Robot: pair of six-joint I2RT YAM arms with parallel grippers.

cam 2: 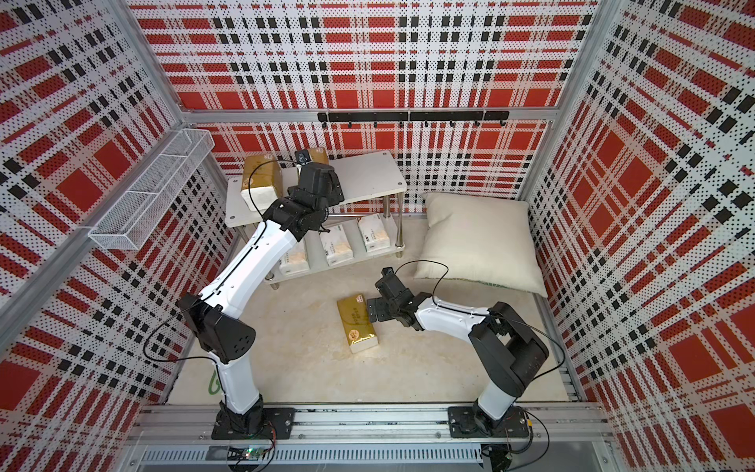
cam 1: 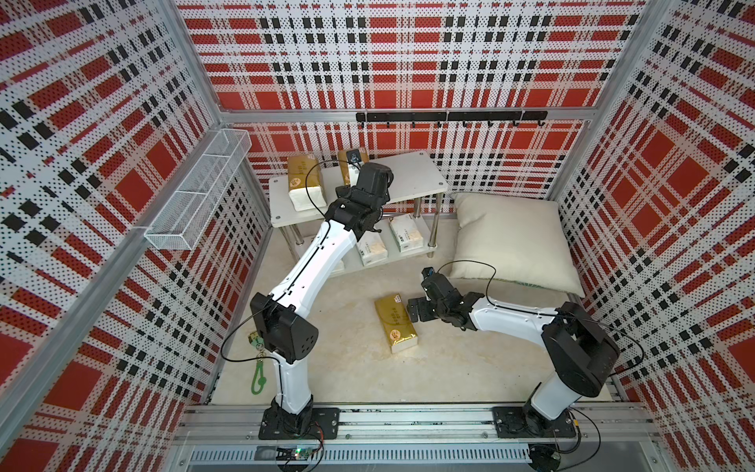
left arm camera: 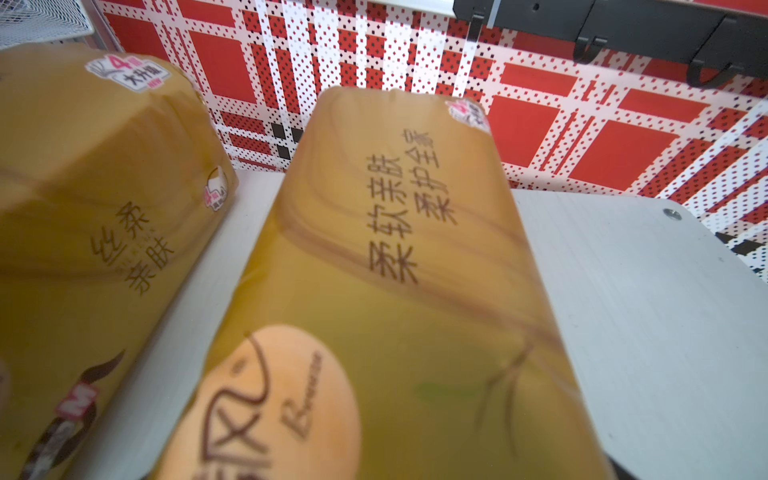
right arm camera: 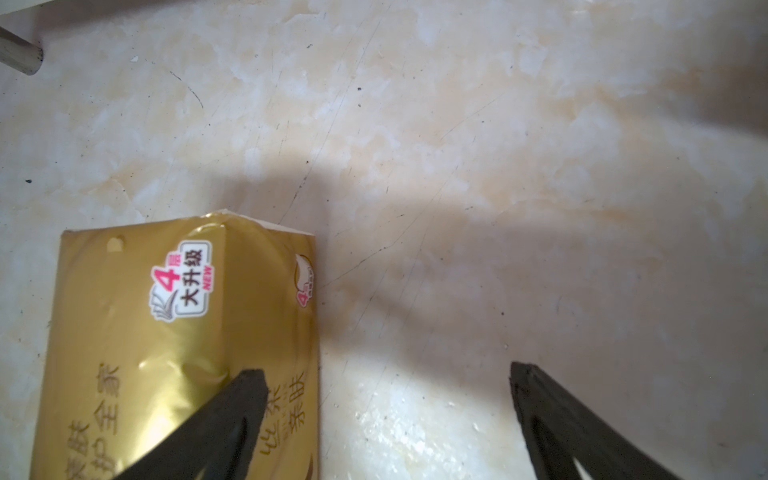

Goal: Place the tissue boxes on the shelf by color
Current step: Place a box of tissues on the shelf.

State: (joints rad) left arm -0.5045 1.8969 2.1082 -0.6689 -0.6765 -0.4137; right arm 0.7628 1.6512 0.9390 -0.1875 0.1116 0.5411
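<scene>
Six tissue boxes are visible – three gold and three white. Two gold ones stand on the top board of the shelf (cam 1: pixel 412 173): one (cam 1: pixel 304 182) near its left end and a second one (left arm camera: pixel 399 291) just beside it, toward the middle. The left arm covers most of this second pack in both top views. The three white packs lie on the lower board: one (cam 2: pixel 374 233) toward the right end, one (cam 2: pixel 337 245) in the middle, and one (cam 2: pixel 294 259) at the left, partly cut off by the arm. The third gold pack (cam 1: pixel 396 323) lies flat on the surface (cam 1: pixel 359 367) in front of the shelf.

The left gripper (cam 1: pixel 354 166) is over the second gold pack. Its fingers are hidden in every view, so I cannot tell if they hold the pack or stand apart from it.

The right gripper (right arm camera: pixel 388 399) is just beside the gold pack on the surface, with its fingers spread wide – one finger (right arm camera: pixel 245 395) is over the pack's edge, the other is over bare surface. They hold nothing.

One cream pillow (cam 1: pixel 514 241) leans to the right of the shelf.
</scene>
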